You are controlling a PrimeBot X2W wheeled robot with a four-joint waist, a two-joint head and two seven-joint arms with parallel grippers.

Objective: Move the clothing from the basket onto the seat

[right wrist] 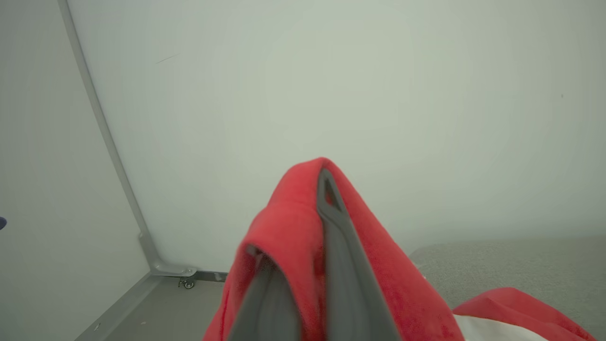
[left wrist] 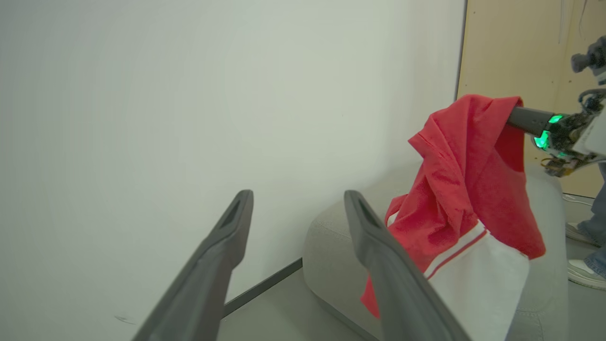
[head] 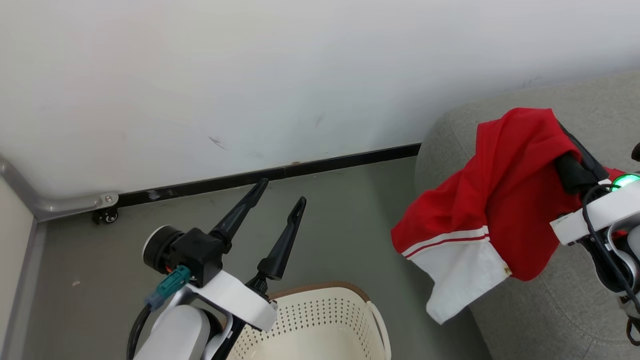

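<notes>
One white wall (head: 300, 75) rises beyond both sets of jaws, with a grey floor (head: 350, 225) spread beneath the left jaws. One light grey seat (head: 575, 310) lies directly under the right jaws and off to the right of the left jaws, its rounded corner nearest the floor. One red garment (head: 500, 190) with a white panel and thin white stripes hangs from the right jaws. It is draped over their tips and falls across the seat's corner, and the white panel, its lowest part, overhangs the seat's edge. The right jaws are closed together, their two grey fingers (right wrist: 336, 255) pinching the red cloth, which also covers them. A further red-and-white fold (right wrist: 511, 315) rests on the seat to the lower right of those fingers in the right wrist view; whether it belongs to the same garment cannot be told. One cream basket (head: 320, 287) with a brown rim sits on the floor just beneath the base of the left jaws. The left jaws stand wide apart and hold nothing, their two dark fingers (head: 237, 212) pointing toward the foot of the wall. Beyond the seat from the left jaws, a person's two shoes (left wrist: 587, 274) stand on the floor. One small caster (head: 106, 216) sits at the foot of the wall, left of the left jaws.
</notes>
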